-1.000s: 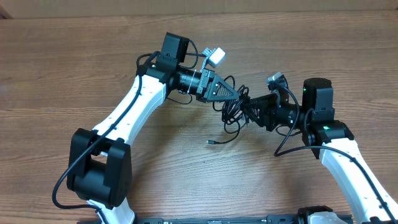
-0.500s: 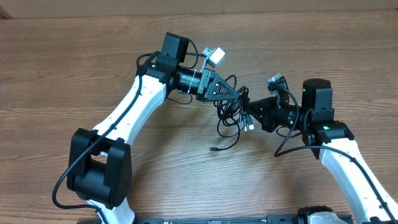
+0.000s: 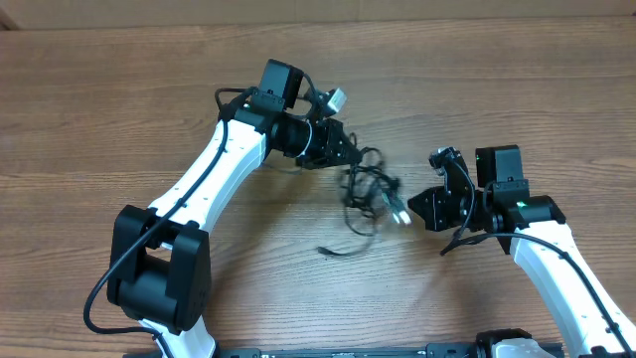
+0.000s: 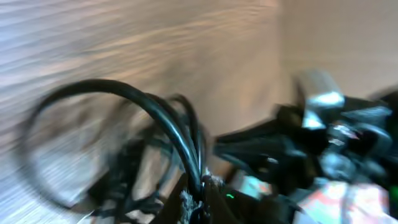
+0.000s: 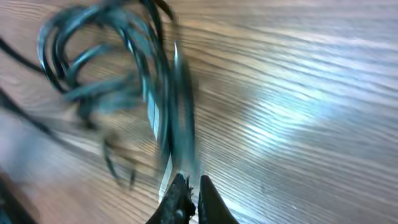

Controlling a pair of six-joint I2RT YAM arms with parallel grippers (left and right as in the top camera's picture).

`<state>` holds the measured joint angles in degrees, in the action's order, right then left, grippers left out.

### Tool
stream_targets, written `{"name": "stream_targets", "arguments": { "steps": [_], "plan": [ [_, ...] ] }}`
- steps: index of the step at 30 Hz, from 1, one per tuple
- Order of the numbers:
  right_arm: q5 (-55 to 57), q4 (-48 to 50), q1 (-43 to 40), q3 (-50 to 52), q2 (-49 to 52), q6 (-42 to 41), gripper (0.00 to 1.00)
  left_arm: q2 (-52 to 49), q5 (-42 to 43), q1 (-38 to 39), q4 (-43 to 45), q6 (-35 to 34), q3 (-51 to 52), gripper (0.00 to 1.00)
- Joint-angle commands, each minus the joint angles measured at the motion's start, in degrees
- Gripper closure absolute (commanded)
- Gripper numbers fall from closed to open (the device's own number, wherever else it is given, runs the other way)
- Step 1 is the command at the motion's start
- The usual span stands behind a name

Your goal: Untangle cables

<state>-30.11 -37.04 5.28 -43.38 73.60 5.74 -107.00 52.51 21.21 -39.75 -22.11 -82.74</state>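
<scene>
As your left arm (image 3: 224, 159) stretches forward and bends inward, the left gripper (image 3: 343, 157) clamps the cables (image 3: 366, 189), bunched just beyond its fingertips; the right gripper (image 3: 415, 204), pointing toward them, is shut on nothing.

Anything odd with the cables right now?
Nothing looks damaged. The cables are a tangled clump between the left fingers and right fingers; one loose end trails onto the table. Both wrist views are blurred.

The cables (image 3: 366, 189) were black, with one plug (image 3: 400, 212) silvery-white. The table (image 3: 119, 119) was brown with streaky wood grain. The left arm (image 3: 209, 174) and right arm (image 3: 561, 264) were white with black joints, and a green light (image 3: 479, 154) showed on the right.
</scene>
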Motion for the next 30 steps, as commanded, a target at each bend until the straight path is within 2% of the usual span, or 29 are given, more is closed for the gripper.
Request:
{"name": "stream_targets", "arguments": {
  "steps": [1, 4, 10, 12, 15, 18, 19, 21, 25, 30],
  "plan": [
    [5.03, -1.64, -0.15, 0.24, 0.04, -0.13, 0.95, 1.01, -16.02, -0.68, -3.08, 0.87, -1.42, 0.96],
    [4.98, -2.62, -0.15, 0.24, 0.04, -0.17, 0.95, 1.01, -20.02, -0.55, -5.18, 0.9, -1.4, 0.93],
    [3.21, -2.49, -0.13, 0.24, 0.04, -1.38, 0.95, 0.94, -19.58, 0.2, -7.04, 5.4, -1.36, 0.96],
    [3.1, -2.08, -0.13, 0.24, 0.04, -1.36, 0.95, 0.94, -16.61, 0.28, -6.93, 8.94, -1.36, 0.96],
    [3.1, -1.9, -0.13, 0.24, 0.04, -1.36, 0.95, 0.94, -20.0, -0.33, -7.37, 9.22, -1.36, 0.95],
    [3.08, -1.79, -0.13, 0.24, 0.04, -1.36, 0.94, 0.94, -25.44, -0.94, -8.94, 9.25, -1.36, 0.72],
    [3.08, -1.68, -0.13, 0.24, 0.04, -1.36, 0.94, 0.94, -27.36, -0.94, -9.46, 9.25, -1.36, 0.57],
    [3.08, -1.57, -0.13, 0.24, 0.04, -1.38, 0.91, 0.94, -31.85, -0.92, -10.73, 9.25, -1.36, 0.34],
    [3.06, -1.46, -0.13, 0.24, 0.04, -1.38, 0.89, 0.94, -34.91, -0.37, -11.56, 9.27, -0.96, 0.23],
    [3.04, -1.18, -0.13, 0.24, 0.04, -1.4, 0.89, 0.33, -34.67, 1.03, -10.97, 9.86, -0.48, 0.24]
  ]
}}
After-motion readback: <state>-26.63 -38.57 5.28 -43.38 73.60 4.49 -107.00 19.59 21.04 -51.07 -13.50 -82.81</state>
